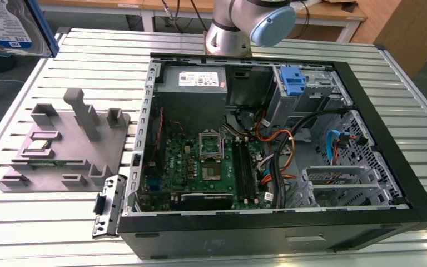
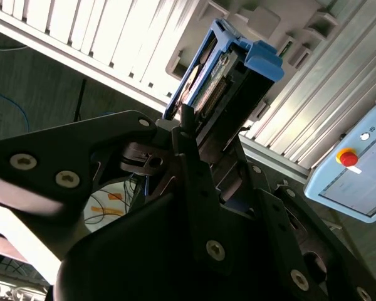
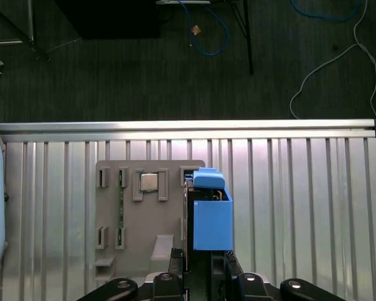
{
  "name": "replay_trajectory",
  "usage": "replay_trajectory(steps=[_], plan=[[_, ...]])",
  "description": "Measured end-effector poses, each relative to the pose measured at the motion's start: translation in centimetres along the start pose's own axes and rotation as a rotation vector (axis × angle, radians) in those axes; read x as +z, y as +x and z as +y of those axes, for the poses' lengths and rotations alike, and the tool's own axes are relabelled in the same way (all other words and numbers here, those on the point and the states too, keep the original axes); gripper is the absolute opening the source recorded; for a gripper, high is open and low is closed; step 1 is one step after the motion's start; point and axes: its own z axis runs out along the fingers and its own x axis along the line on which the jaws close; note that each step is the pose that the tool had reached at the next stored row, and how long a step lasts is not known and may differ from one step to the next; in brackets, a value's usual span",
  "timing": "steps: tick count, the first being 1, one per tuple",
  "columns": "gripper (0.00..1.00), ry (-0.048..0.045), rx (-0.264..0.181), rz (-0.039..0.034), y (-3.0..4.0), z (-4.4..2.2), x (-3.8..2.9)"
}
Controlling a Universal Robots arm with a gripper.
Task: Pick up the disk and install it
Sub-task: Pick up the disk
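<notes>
Plainly the tool (image 2: pixel 197 135) is pinching the disk (image 2: pixel 222 81) across its thickness, and the drive's long axis runs straight out from the fingers. The arm seems to point down, holding the disk clear above the tabletop (image 3: pixel 288 207), near the grey fixture (image 3: pixel 138 213). In the exterior view the disk sits far to the exterior view's left, well apart from the open computer case (image 1: pixel 273 233).

**Slatted metal desk over a dark floor**

The desk (image 1: pixel 50 222) is a surface of pale, ribbed aluminium slats that catch bright light in both wrist views. Beyond its edge, in the first wrist view, lies a dark floor (image 3: pixel 113 75) with a blue cable (image 3: pixel 208 31) and a white cable (image 3: pixel 329 66) trailing loose across it. In the exterior view, a wooden-topped bench (image 1: pixel 324 14) on white legs stands behind the desk, and a wooden cabinet (image 1: pixel 410 33) stands at the exterior view's right.
</notes>
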Motion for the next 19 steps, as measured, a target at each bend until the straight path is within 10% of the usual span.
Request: replay_trajectory(steps=[19], plan=[[0.35, 0.0000, 0.000, 0.0000, -0.03, -0.97, -0.04]])
